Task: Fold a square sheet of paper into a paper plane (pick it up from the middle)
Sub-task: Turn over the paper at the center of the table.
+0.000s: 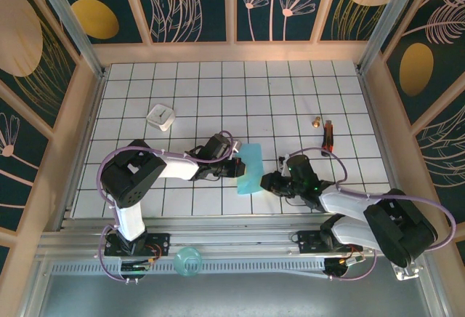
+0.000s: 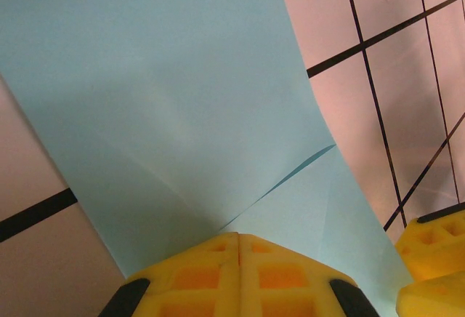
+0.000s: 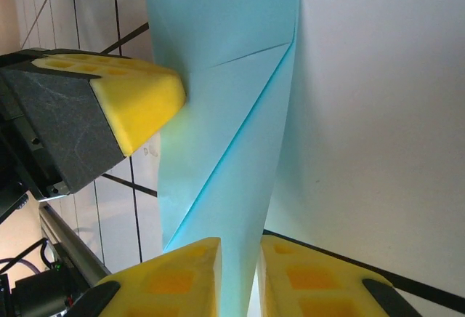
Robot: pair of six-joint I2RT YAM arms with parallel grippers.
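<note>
**Jaws, left and right: one sheet between them**

Left jaws: closed flat on the sheet (image 1: 250, 168). The yellow pads (image 2: 240, 273) meet with the paper's edge nipped between them.

Right jaws: narrow, astride the sheet's near end, with the paper running out between the pads. A sliver of gap shows on one side, so they are judged not yet pressing.

Sheet: light blue, folded to a longish strip with a slanting crease. It lies directly between the two sets of jaws, to the right of the left jaws and to the left of the right jaws. Its long axis runs straight out from the right jaws, across the line joining the two arms. The left jaws hold it on a long side, a little beyond the right jaws' place. Whether it clears the table (image 1: 290, 91) cannot be told.

Next move, judged: the right jaws, set round the paper, need only close. Both arms are equally near.
</note>
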